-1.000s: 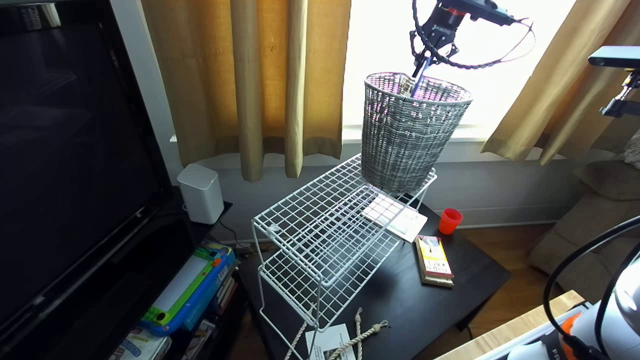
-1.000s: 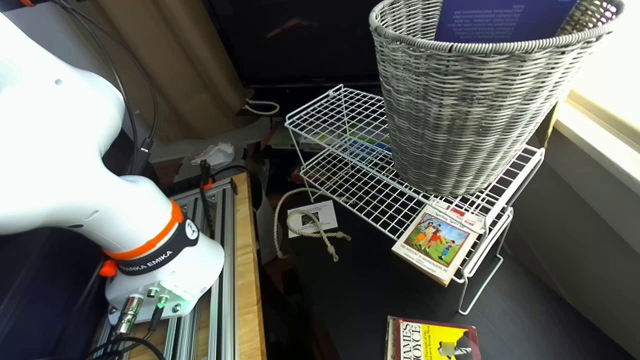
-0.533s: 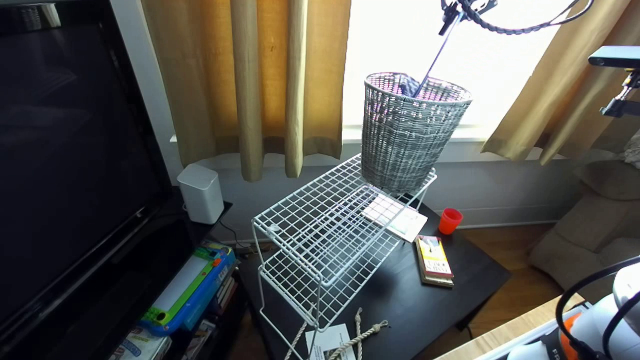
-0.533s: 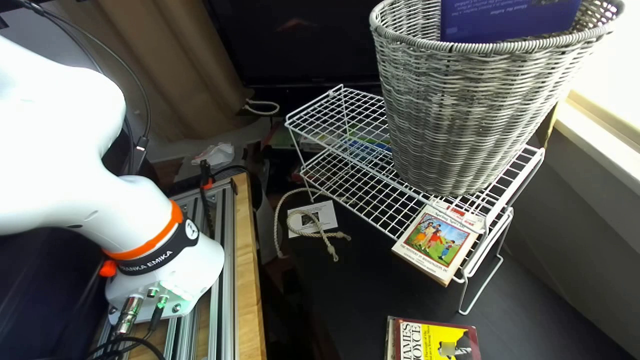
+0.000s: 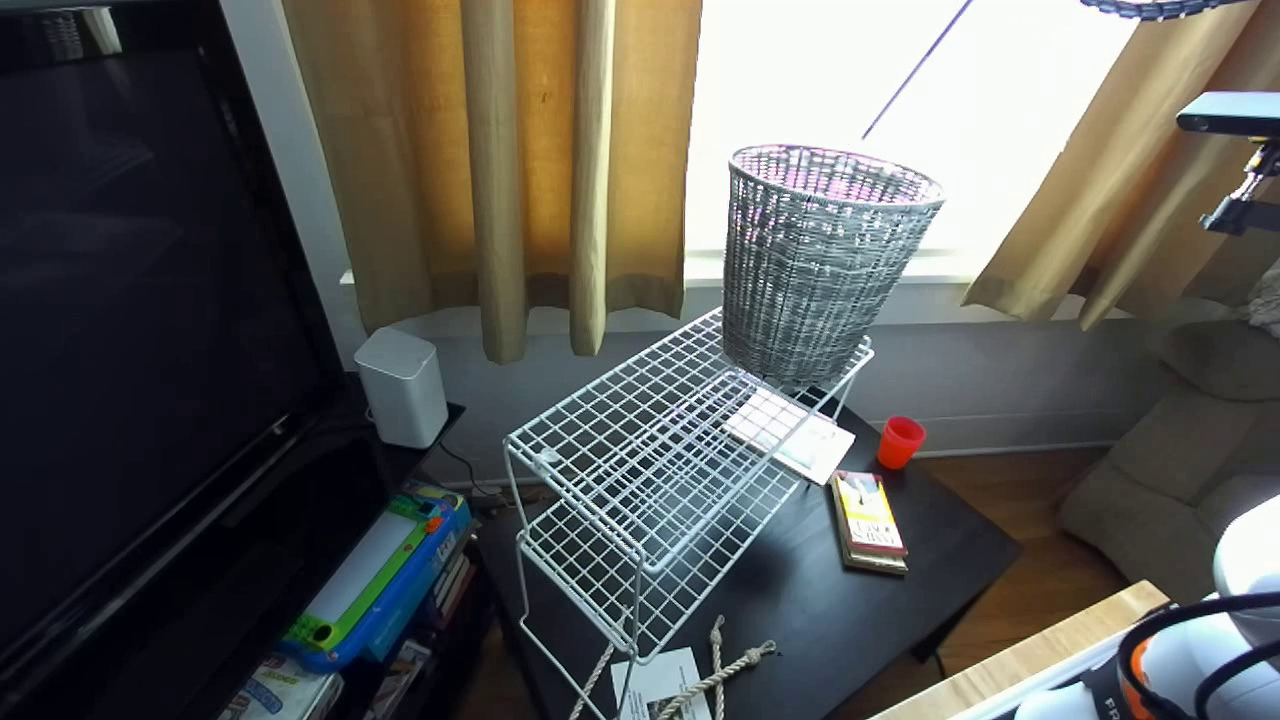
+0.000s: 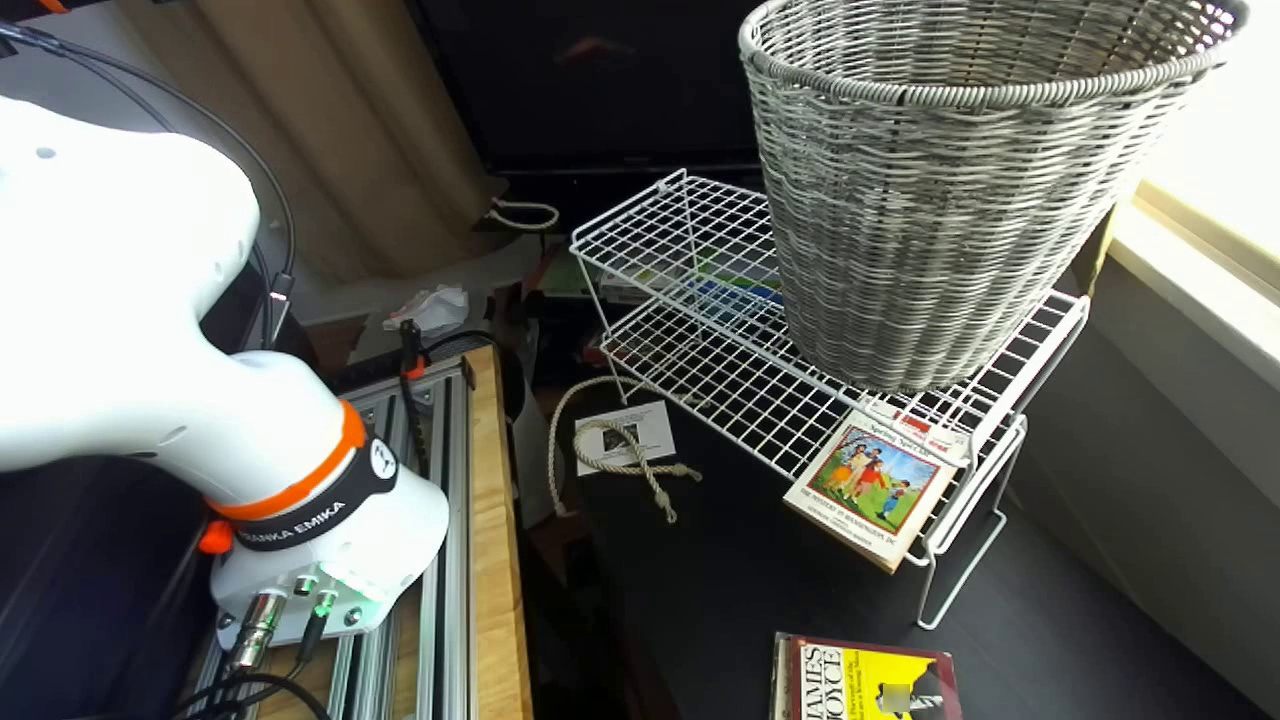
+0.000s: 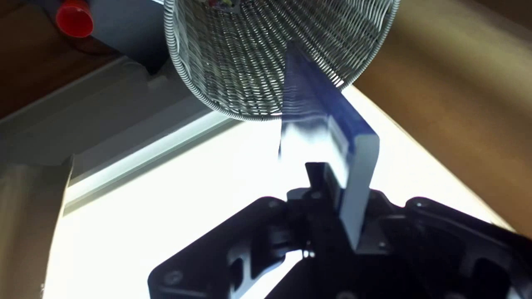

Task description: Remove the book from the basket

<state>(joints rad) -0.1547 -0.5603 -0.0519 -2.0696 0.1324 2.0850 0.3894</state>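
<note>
The basket [image 5: 815, 280] is grey and woven and stands upright on the far end of the white rack; it also shows in an exterior view [image 6: 940, 230] and in the wrist view [image 7: 245, 62]. The dark blue book [image 7: 332, 104] is held edge-on by my gripper [image 7: 341, 189], its spine between the two fingers. In an exterior view the book [image 5: 917, 68] is a thin slanted line above the basket's rim, its lower end apart from the rim. My gripper is out of frame in both exterior views.
The white wire rack [image 5: 640, 440] stands on a black table [image 5: 790, 610]. A picture-covered book [image 6: 872, 485] lies partly under it. A red cup [image 5: 902, 442], stacked books [image 5: 868, 520] and rope [image 6: 640, 460] lie nearby. A small coloured patch [image 7: 224, 5] shows at the basket's bottom.
My gripper has moved up and toward the right in an exterior view, carrying the book. The book has come from inside the basket to above its rim. The basket has not moved.
</note>
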